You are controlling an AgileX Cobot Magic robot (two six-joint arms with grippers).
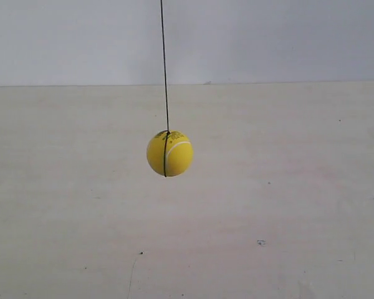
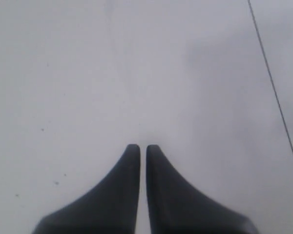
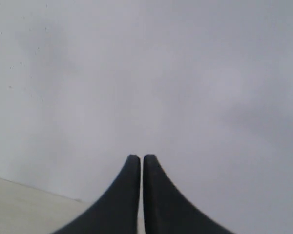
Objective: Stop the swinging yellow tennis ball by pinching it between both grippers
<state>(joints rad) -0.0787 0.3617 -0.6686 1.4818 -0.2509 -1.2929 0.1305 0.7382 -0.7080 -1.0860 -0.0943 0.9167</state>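
Observation:
The yellow tennis ball [image 1: 169, 153] hangs on a thin black string [image 1: 164, 62] in the middle of the exterior view, above a pale table. It shows a white curved seam and a dark label near its top. No arm or gripper appears in the exterior view. In the left wrist view my left gripper [image 2: 143, 146] is shut with nothing in it, facing a pale wall; a thin black line that may be the string [image 2: 276, 95] crosses one side. My right gripper [image 3: 140, 156] is also shut and holds nothing. The ball is out of both wrist views.
The pale wooden table [image 1: 287, 205] spreads below the ball, with a grey-white wall [image 1: 268, 37] behind it. A corner of the tabletop [image 3: 24, 207] shows in the right wrist view.

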